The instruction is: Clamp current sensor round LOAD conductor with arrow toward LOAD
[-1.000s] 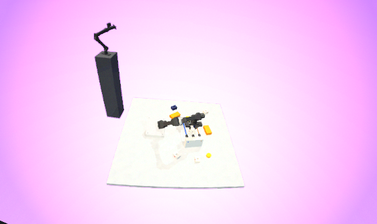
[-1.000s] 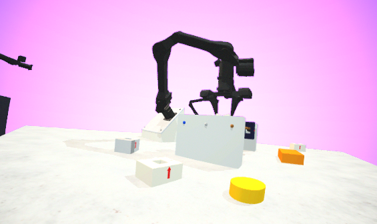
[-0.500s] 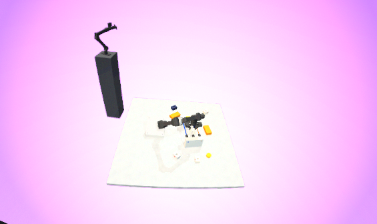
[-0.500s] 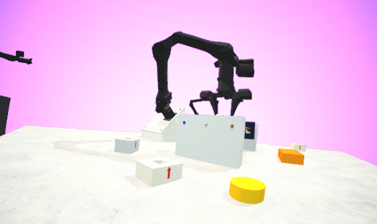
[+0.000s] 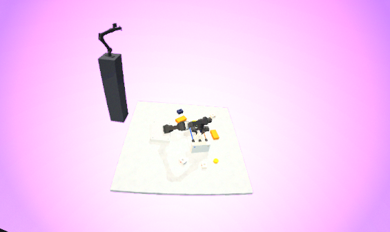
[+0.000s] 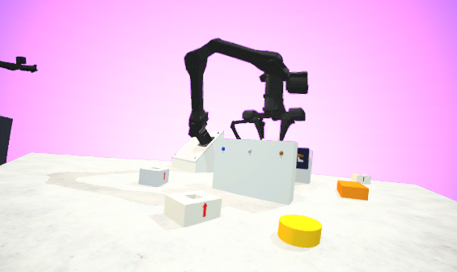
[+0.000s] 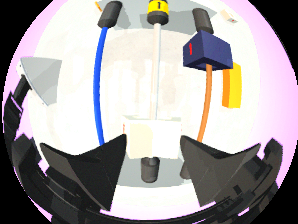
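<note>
In the wrist view, three conductors run away from me: a blue one (image 7: 100, 83), a pale middle one (image 7: 157, 63) and an orange one (image 7: 206, 103). The middle one ends at a yellow marker (image 7: 157, 8); I cannot read its lettering. My gripper (image 7: 154, 139) (image 6: 272, 135) (image 5: 198, 130) is shut on the white split-core sensor (image 7: 153, 133), which sits round the middle conductor. Its arrow is not visible. In the exterior view the white panel (image 6: 254, 178) (image 5: 200, 148) hides the sensor.
A navy block (image 7: 208, 51) sits on the orange conductor. White cubes with red arrows (image 6: 193, 208) (image 6: 154, 176) (image 6: 361, 178), an orange block (image 6: 352, 189) and a yellow disc (image 6: 299, 231) lie on the table. A dark pillar (image 5: 113, 86) stands at the back left.
</note>
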Available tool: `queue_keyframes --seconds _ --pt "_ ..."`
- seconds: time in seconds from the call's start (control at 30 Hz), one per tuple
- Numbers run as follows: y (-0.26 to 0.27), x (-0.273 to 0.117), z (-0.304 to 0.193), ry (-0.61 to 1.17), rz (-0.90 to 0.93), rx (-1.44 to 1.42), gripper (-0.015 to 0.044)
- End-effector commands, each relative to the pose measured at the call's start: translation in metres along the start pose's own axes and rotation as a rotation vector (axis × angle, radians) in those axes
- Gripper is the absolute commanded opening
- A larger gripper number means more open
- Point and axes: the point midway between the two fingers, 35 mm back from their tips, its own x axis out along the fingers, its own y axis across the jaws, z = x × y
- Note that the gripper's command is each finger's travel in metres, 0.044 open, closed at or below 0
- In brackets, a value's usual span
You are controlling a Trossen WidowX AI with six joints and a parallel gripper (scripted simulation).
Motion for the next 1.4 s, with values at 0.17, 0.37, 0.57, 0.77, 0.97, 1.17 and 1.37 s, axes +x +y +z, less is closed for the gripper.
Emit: queue_keyframes --seconds 0.17,0.37,0.57,0.77,0.97,1.17,1.37 --pt "0.0001 -0.0003 0.0000 0.000 0.000 0.001 0.0000" --pt "0.0001 -0.0003 0.0000 0.000 0.000 0.001 0.0000" --pt "0.0001 -0.0003 0.0000 0.000 0.000 0.001 0.0026" --pt "0.0001 -0.0003 0.0000 0.000 0.000 0.001 0.0184" --pt "0.0001 -0.0003 0.0000 0.000 0.000 0.001 0.0341" --pt "0.0001 -0.0003 0.0000 0.000 0.000 0.001 0.0440" --pt "-0.0001 0.0022 0.0000 0.000 0.000 0.001 0.0440"
